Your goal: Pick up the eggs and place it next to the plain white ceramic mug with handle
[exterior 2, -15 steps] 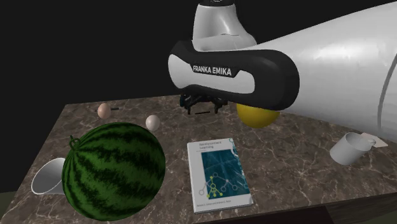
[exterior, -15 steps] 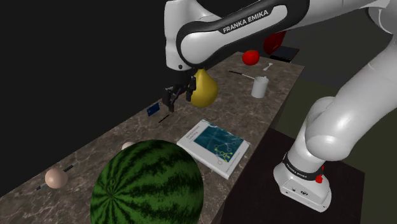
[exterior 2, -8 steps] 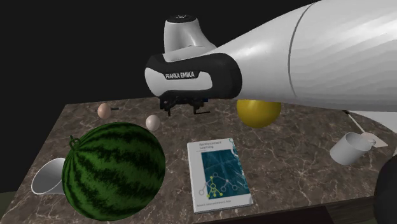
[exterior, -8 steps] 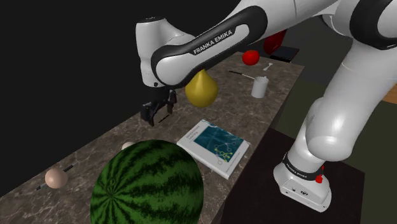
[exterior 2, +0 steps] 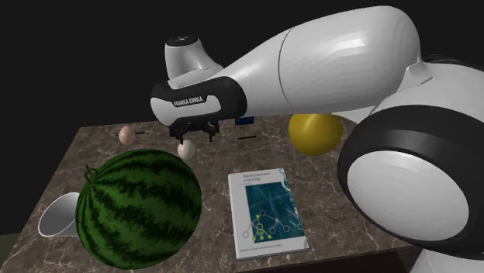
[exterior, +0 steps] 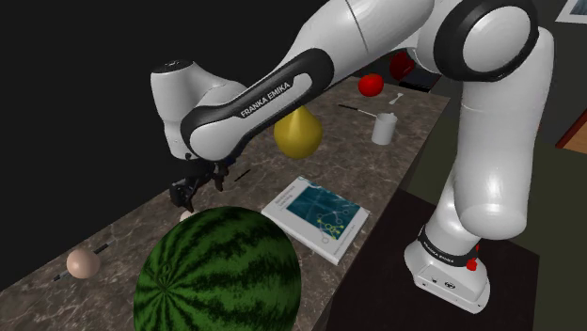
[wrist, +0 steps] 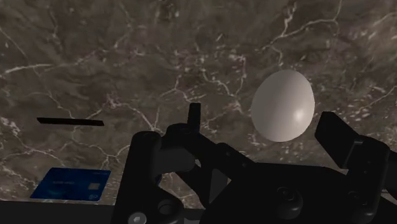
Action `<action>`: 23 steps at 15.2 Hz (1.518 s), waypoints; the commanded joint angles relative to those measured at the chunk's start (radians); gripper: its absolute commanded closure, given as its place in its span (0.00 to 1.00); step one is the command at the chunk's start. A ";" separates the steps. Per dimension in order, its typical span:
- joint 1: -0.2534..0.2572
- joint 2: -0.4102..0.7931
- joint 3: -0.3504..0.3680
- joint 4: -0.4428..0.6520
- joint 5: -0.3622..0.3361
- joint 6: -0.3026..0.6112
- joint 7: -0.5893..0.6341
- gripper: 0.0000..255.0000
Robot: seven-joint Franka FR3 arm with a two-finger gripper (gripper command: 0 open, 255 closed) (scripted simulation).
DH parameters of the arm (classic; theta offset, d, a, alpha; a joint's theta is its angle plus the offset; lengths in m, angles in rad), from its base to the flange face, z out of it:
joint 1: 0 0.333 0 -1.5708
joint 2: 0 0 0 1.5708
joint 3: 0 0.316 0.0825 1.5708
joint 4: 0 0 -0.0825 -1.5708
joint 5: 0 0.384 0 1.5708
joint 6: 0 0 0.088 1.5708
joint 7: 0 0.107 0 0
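The black gripper [wrist: 262,113] hangs just over the counter [exterior: 372,177] with its two fingers standing apart, holding nothing. In the wrist view a pale egg [wrist: 283,105] shows between the fingers [wrist: 339,137], with a gap on each side, so they do not touch it. This egg is smooth, greyish white with a soft shine, and it lies on the bare stone. In the second exterior view it [exterior 2: 186,149] sits directly under the gripper [exterior 2: 198,133], just beside the watermelon [exterior 2: 140,208].

The counter is dark brown marble with thin light veins, long and narrow. Behind it is a black area.

There are two eggs: the pale one, and a more tan one [exterior: 83,262] further along the counter toward the shoulder view's left. There is one big striped green watermelon, one book [exterior: 315,216] with a blue-green cover, one yellow pear-shaped fruit [exterior: 298,133], two red objects [exterior: 371,85], one blue card [wrist: 69,184], one thin black stick [wrist: 70,121] and one pale cone-shaped thing [exterior 2: 56,215]. One white mug [exterior: 382,128] stands well apart from the pale egg, beyond the book and the yellow fruit.
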 commanded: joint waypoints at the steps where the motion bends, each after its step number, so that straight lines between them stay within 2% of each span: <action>1: 0.031 0.081 -0.003 0.083 -0.035 -0.010 0.026 0.00; 3: 0.066 0.160 -0.008 0.168 -0.066 -0.022 0.048 0.00; 11: 0.080 0.219 -0.024 0.151 -0.092 0.051 0.063 0.00; 19: 0.080 0.219 -0.024 0.151 -0.092 0.051 0.063 0.00; 20: 0.080 0.219 -0.024 0.151 -0.092 0.051 0.063 1.00; 23: 0.080 0.219 -0.024 0.151 -0.092 0.051 0.063 1.00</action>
